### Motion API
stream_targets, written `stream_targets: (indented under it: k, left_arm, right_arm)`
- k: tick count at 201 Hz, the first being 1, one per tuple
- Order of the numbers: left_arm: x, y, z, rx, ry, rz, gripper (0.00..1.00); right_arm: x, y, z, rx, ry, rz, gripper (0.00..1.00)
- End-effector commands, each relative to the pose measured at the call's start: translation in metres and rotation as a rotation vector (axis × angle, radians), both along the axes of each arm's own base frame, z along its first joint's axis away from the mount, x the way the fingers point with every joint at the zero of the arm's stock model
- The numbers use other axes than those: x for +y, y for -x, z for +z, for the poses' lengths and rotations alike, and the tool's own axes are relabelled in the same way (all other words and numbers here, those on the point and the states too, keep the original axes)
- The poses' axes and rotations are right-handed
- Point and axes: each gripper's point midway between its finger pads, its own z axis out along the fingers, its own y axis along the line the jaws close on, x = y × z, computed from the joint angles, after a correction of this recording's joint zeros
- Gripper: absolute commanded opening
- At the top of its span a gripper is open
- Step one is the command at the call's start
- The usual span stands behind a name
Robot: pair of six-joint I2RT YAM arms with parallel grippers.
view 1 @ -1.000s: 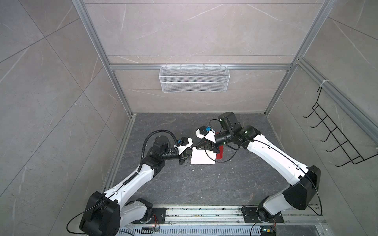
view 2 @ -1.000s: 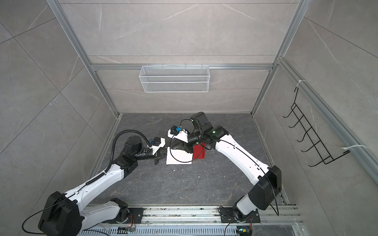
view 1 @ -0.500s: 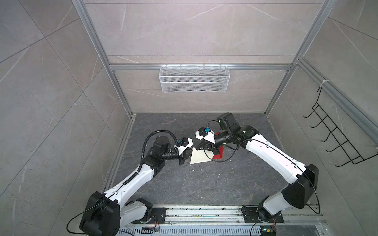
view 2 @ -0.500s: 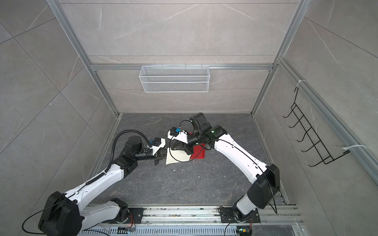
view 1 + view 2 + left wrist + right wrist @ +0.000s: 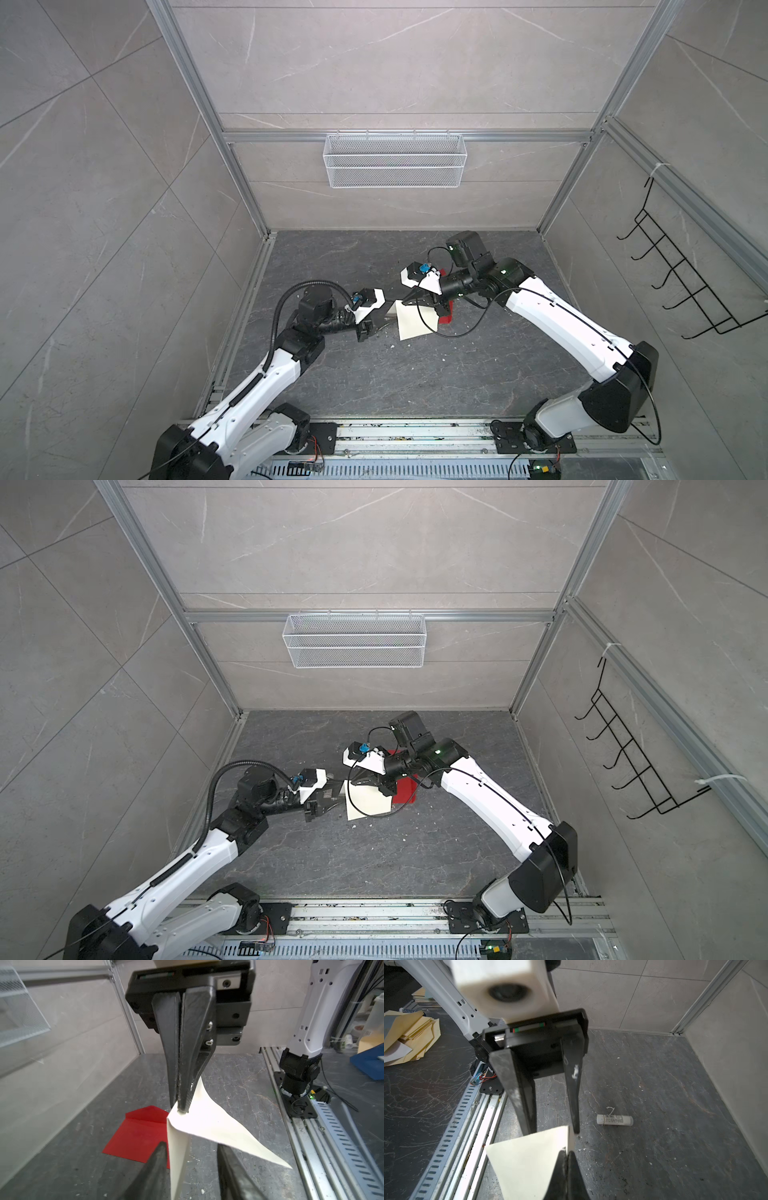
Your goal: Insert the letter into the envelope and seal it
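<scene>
The letter (image 5: 415, 326) (image 5: 368, 806) shows as a pale cream sheet, lifted and curled at one corner. My right gripper (image 5: 566, 1152) (image 5: 404, 304) is shut on that raised corner (image 5: 180, 1109). My left gripper (image 5: 192, 1146) (image 5: 552, 1131) (image 5: 336, 800) is open. Its two fingers stand either side of the letter's (image 5: 178, 1157) near edge without pinching it. The red envelope (image 5: 141, 1132) (image 5: 446, 320) (image 5: 405, 791) lies flat on the dark floor beside and partly under the letter, its pointed flap folded open.
A small white glue stick (image 5: 614, 1120) lies on the floor past the left gripper. A wire basket (image 5: 392, 166) hangs on the back wall and a black hook rack (image 5: 685, 291) on the right wall. A metal rail (image 5: 415, 434) runs along the front.
My left gripper has opened and let go of the letter's edge. My right gripper has shut on the letter's corner and held it at about the same height, barely moving.
</scene>
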Motion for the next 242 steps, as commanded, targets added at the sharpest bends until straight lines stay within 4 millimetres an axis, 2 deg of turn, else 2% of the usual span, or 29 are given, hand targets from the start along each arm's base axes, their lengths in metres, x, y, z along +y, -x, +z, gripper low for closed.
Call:
stream_targets:
  k: [1, 23, 53, 84, 117, 206, 242]
  left_arm:
    - [0.007, 0.010, 0.012, -0.060, 0.006, 0.014, 0.52]
    - [0.010, 0.017, 0.021, -0.086, 0.025, 0.003, 0.57]
    - [0.005, 0.015, 0.023, -0.086, 0.014, -0.025, 0.58]
    - [-0.003, 0.011, 0.018, -0.051, -0.006, -0.070, 0.47]
    - [-0.008, 0.004, 0.016, -0.041, -0.009, -0.088, 0.43]
    - [-0.012, 0.002, 0.012, -0.038, -0.018, -0.112, 0.21]
    - [-0.013, 0.001, 0.010, -0.030, -0.018, -0.113, 0.04]
  right_arm:
    - [-0.007, 0.001, 0.000, -0.062, 0.020, -0.011, 0.00]
    - [-0.008, 0.003, -0.003, -0.065, 0.027, -0.003, 0.00]
    - [-0.004, 0.008, -0.005, -0.068, 0.025, 0.021, 0.00]
    - [0.000, 0.012, -0.004, -0.074, 0.023, 0.041, 0.00]
    - [0.002, 0.014, -0.007, -0.070, 0.028, 0.050, 0.00]
    - [0.008, 0.017, -0.009, -0.056, 0.031, 0.068, 0.00]
    - [0.009, 0.016, -0.010, -0.052, 0.035, 0.064, 0.00]
